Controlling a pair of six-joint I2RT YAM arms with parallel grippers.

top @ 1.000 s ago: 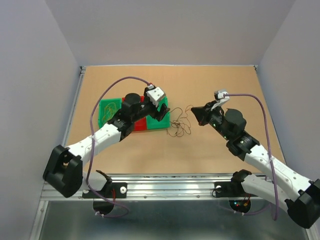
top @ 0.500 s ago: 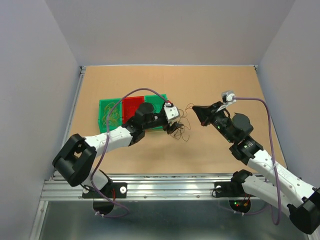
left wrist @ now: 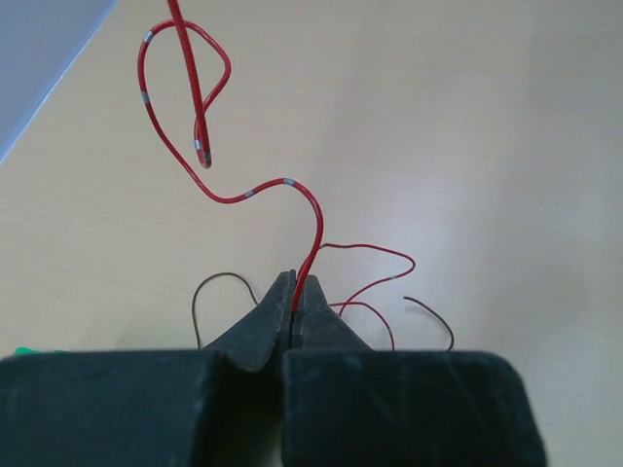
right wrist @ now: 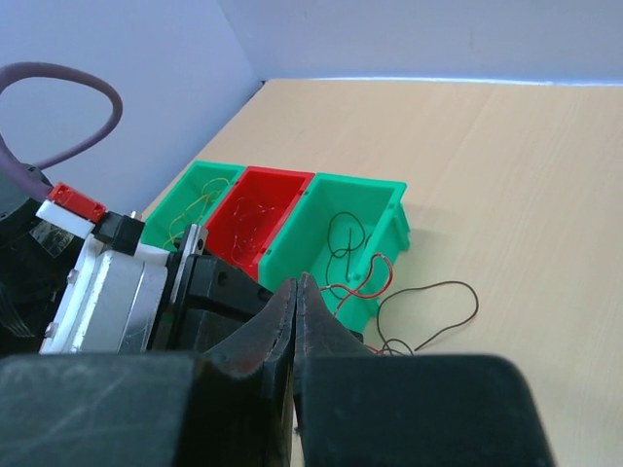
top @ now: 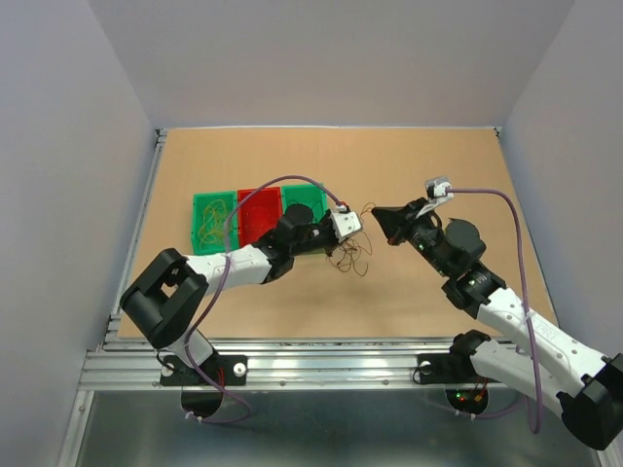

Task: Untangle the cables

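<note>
Cables (top: 350, 251) are hanging in the air; left gripper (left wrist: 295, 287), wide a second ago, is clamped on red wire (left wrist: 319, 229), so separation can be begun; right gripper (right wrist: 296, 292) is pinched shut, possibly on a strand.

Grey walls (top: 331, 58), apparently wooden tabletop (top: 321, 165).

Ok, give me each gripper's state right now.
Left gripper: closed on the red wire.
Right gripper: closed, no wire seen between its fingers.

Red wire (left wrist: 284, 182): upper end off-frame
</note>
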